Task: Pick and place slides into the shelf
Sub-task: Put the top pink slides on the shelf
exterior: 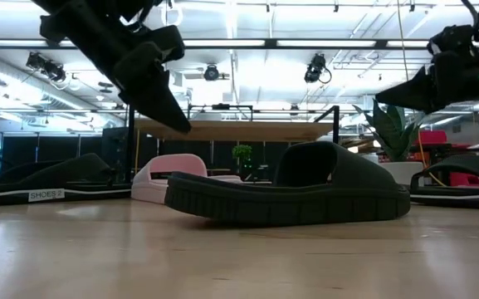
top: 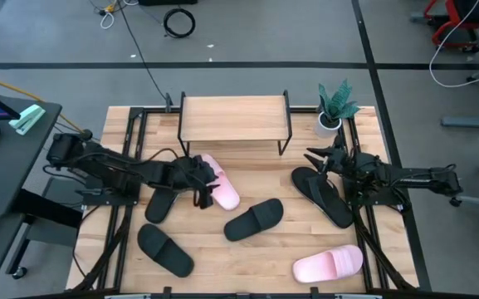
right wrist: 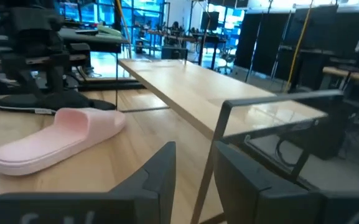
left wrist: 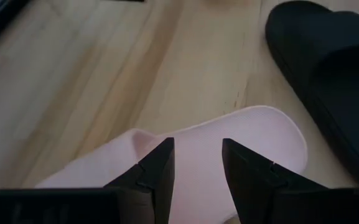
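**Left jaws parted over a pink slide**

Nearest the low camera we saw a black slide (exterior: 293, 193) lying mid-table, a pink slide (exterior: 168, 176) behind it. Going left to right from above, we noted a black slide (top: 165, 248) near the front left edge and another (top: 161, 202) beside the left arm. We found the left gripper (top: 204, 184) over the pink slide (top: 221, 187) in front of the shelf (top: 233, 118); in its wrist view the dark fingers (left wrist: 159, 169) stood apart above the pink footbed (left wrist: 195, 155), gripping nothing that we could make out. Next we saw the middle black slide (top: 255, 219), then a second pink slide (top: 329, 263) near the front right edge. Another black slide (top: 320, 193) lay under the right arm, and we could not tell whether more lay beneath it. We saw the right gripper (top: 319, 160) hovering beside the shelf's right end, near a potted plant (top: 335, 105), its jaws part open and empty. Nothing sat on the shelf's top board.
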